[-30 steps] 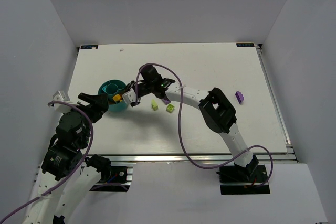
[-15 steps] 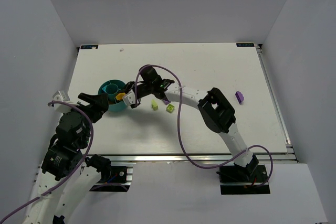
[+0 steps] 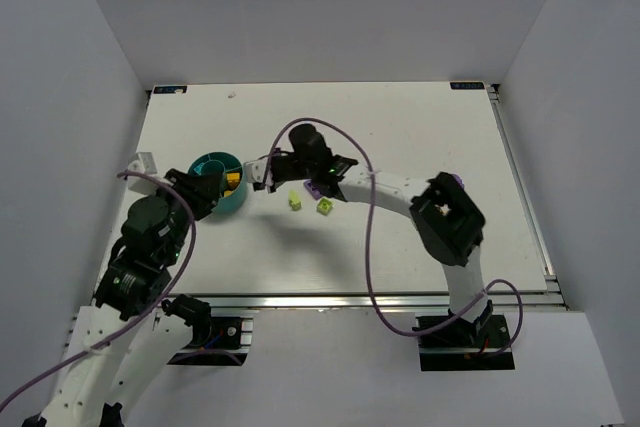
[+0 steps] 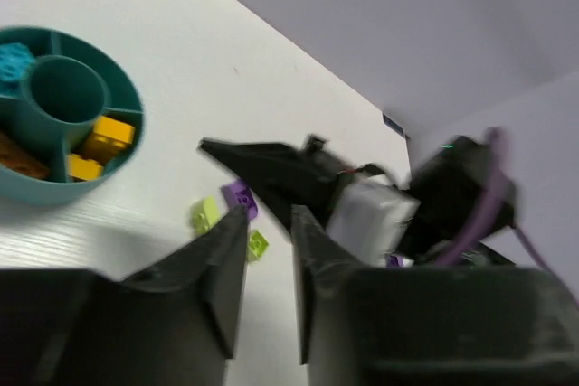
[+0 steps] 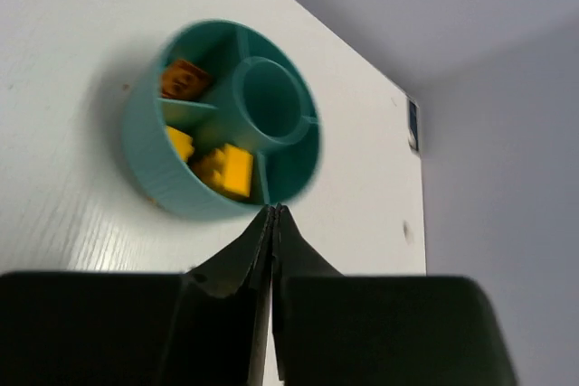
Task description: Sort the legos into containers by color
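Note:
The teal bowl (image 3: 204, 163) sits left of centre on the table, its compartments showing orange legos (image 5: 226, 169), a brown one (image 5: 184, 79) and a cyan one (image 4: 13, 61). Two lime legos (image 3: 294, 201) (image 3: 324, 206) and a purple lego (image 4: 238, 194) lie on the table just right of the bowl. Another purple lego (image 3: 457, 179) peeks out by the right arm's elbow. My right gripper (image 3: 263, 173) is shut and empty, its tips just off the bowl's right rim (image 5: 271, 189). My left gripper (image 4: 269, 219) hovers by the bowl's near side, jaws a narrow gap apart, holding nothing.
White walls enclose the table on three sides. The right arm (image 3: 400, 192) arches across the middle of the table with its purple cable looping above it. A metal rail (image 3: 350, 299) runs along the near edge.
The orange lego that the right gripper held over the bowl now lies in a compartment; that gripper has shut and drawn back right. The left arm swung up toward the bowl, its jaws narrowing.

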Tool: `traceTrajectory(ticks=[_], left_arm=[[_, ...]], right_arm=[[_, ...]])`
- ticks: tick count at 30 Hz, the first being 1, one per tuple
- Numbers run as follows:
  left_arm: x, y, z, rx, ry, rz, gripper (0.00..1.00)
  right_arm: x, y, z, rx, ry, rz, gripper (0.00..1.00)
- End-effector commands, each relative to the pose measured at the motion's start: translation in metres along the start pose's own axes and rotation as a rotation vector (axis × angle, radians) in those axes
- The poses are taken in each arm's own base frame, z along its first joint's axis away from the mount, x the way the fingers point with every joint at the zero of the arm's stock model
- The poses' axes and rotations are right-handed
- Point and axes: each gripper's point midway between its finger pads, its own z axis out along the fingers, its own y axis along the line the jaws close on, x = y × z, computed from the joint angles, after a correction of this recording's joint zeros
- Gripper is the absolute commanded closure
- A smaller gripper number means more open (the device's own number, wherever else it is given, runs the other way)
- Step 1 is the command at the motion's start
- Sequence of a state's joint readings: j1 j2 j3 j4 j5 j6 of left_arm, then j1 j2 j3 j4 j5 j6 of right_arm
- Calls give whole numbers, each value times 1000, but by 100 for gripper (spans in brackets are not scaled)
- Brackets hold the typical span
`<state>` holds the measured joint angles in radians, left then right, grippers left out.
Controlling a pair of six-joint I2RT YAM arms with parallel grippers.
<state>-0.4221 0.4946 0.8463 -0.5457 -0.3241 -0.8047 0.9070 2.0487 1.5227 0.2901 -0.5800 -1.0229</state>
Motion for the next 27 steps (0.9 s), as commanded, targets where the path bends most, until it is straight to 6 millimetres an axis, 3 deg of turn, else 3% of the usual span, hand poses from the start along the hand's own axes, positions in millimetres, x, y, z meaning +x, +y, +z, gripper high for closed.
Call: traceTrajectory(ticks=[1,2,4,5,7,8,9,10,11,12,13,14,16,18,19,21,22,23,24,25,27], left_arm=[[40,-31,24,156,168,24,66],[47,-37,30,184,191,20,70],[72,-36,46,176,284,23,68],[82,-38,49,190,330,22,58],[95,-40,57,181,382,22,44],[110,-34,66,142,431,33,39],[112,-38,69,138,445,40,28],[121,-41,70,135,472,51,24],[135,-36,78,98,505,66,20],[138,-44,82,100,514,70,17],[148,-50,82,104,544,83,17],[168,-44,89,65,597,99,16],[181,-58,94,66,623,125,16],[207,-55,101,29,680,159,15],[213,-66,101,51,695,165,15],[230,-69,105,62,733,176,15],[235,-72,105,75,737,178,15],[237,-75,107,88,730,173,15],[244,-77,104,110,758,166,15],[245,-78,104,114,758,162,15],[245,-79,104,122,752,158,15]], right_arm=[[-25,-99,-83,408,68,192,100],[-11,-99,-117,399,123,317,100],[4,-90,-150,378,169,480,100],[25,-77,-187,366,247,620,100],[38,-58,-224,338,304,741,96],[53,-52,-264,382,351,802,87],[61,-32,-284,365,394,887,64],[65,-24,-302,377,414,930,52],[71,-24,-339,455,453,963,41],[80,0,-355,452,495,1030,28],[80,8,-367,453,505,1046,25],[82,14,-393,494,535,1057,22],[78,48,-406,398,578,1084,20],[67,76,-421,269,587,1043,20],[57,105,-423,103,596,929,20],[52,133,-434,-24,626,765,20],[53,159,-443,-128,634,578,19],[56,168,-447,-153,643,496,18],[63,190,-446,-199,645,447,15],[68,192,-448,-247,640,324,13],[76,193,-445,-271,618,262,11]])
